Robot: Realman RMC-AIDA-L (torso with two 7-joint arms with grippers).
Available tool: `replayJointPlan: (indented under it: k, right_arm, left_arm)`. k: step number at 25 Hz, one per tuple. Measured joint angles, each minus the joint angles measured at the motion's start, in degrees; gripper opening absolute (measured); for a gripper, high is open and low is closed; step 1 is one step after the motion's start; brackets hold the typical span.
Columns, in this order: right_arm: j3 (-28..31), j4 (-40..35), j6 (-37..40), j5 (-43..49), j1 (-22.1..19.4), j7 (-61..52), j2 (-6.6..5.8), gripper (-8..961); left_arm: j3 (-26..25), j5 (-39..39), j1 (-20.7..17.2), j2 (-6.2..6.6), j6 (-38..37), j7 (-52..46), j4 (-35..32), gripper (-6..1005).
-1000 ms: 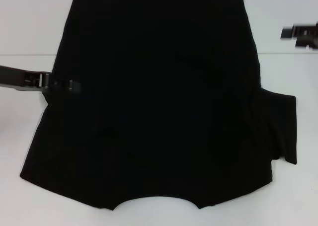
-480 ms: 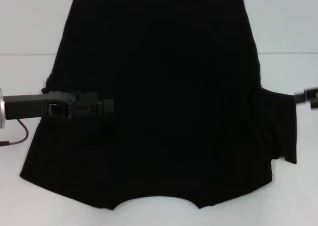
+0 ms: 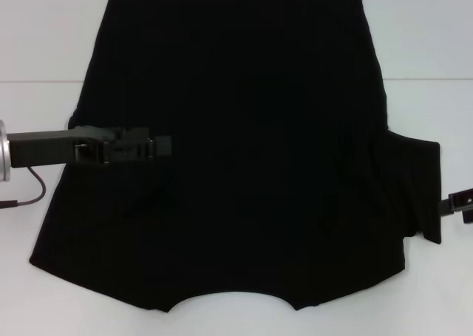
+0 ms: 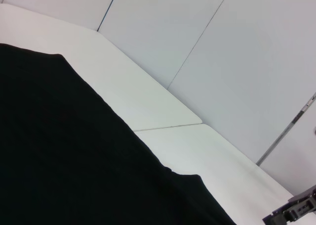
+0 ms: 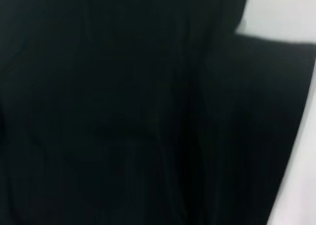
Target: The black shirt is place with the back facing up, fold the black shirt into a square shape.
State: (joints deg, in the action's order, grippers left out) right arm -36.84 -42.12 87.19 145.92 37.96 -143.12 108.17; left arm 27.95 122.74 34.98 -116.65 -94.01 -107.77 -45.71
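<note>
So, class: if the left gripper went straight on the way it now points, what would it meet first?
The left gripper points toward the robot's right, across the shirt. Only more shirt lies along that line, then its right sleeve. Its height above the cloth is unclear.

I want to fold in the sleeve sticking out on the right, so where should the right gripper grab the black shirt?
Probably the outer hem of the right sleeve, approached from the robot's right. That sleeve lies flat, jutting past the black shirt body onto the white table, and the right gripper hovers just beside its edge. The left gripper is over the shirt's left side.
</note>
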Motion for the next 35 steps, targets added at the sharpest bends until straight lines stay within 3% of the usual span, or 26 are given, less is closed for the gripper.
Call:
replayJointPlan:
  k: [6, 12, 21, 27, 35]
  right_arm:
    - [-0.1, 1.1, -4.0, 3.9, 1.4, -1.2, 2.43, 600]
    - [-0.8, 3.6, -7.6, 7.2, 3.8, -2.6, 3.71, 573]
    - [-1.8, 4.0, -8.6, 8.5, 5.6, -4.3, 4.47, 503]
    - [-3.5, 4.1, -8.3, 8.5, 5.6, -4.4, 4.39, 317]
    - [-3.5, 3.2, -8.2, 8.5, 5.2, -4.5, 4.28, 149]
  left_arm:
    - [0.0, -0.1, 0.1, -0.23, 0.1, 0.2, -0.1, 791]
    - [0.0, -0.1, 0.3, -0.39, 0.1, 0.4, 0.0, 791]
    - [0.0, -0.8, -0.1, -0.6, 0.7, 0.2, 0.1, 790]
    - [0.0, -2.3, -0.5, -0.6, 0.7, 0.1, 0.2, 790]
    - [-0.2, -2.7, -0.7, -0.59, 0.5, 0.1, 0.2, 790]
